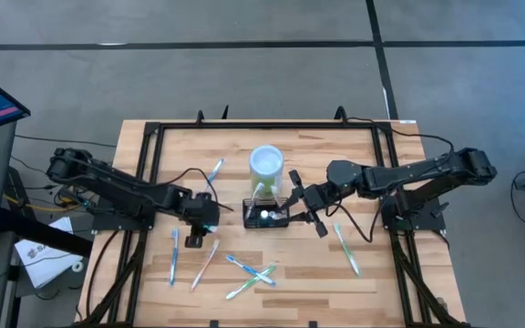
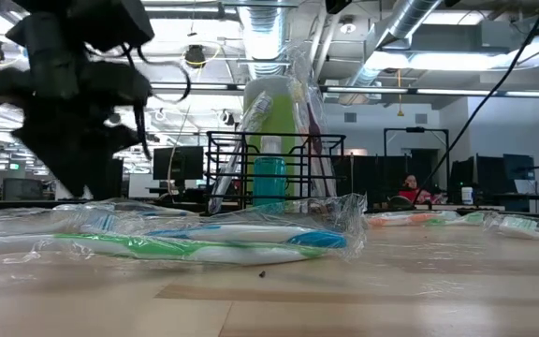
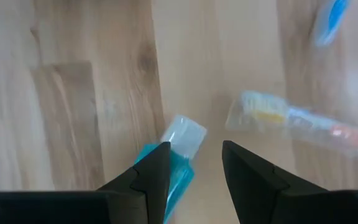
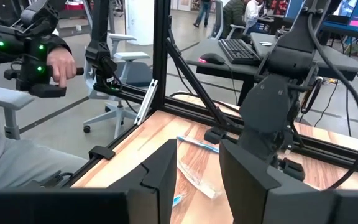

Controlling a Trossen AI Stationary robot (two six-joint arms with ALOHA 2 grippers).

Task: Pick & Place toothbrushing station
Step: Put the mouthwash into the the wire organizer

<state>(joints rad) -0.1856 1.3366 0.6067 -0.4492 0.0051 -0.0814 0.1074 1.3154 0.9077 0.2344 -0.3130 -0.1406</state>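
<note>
Overhead view: the small black wire-mesh caddy (image 1: 267, 214) stands at the centre of the pale wooden table (image 1: 272, 146), directly below the lime-green cylindrical cup (image 1: 266, 164). The right gripper (image 1: 304, 202) sits at the caddy's right edge, fingers parted. The left gripper (image 1: 196, 239), left of centre, hovers with fingers apart above a teal tube with a whitish cap.

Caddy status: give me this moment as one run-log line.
caddy: mid-table, near green cup | right claw: beside caddy, open, empty | left claw: open above teal capped tube, no grip
</note>
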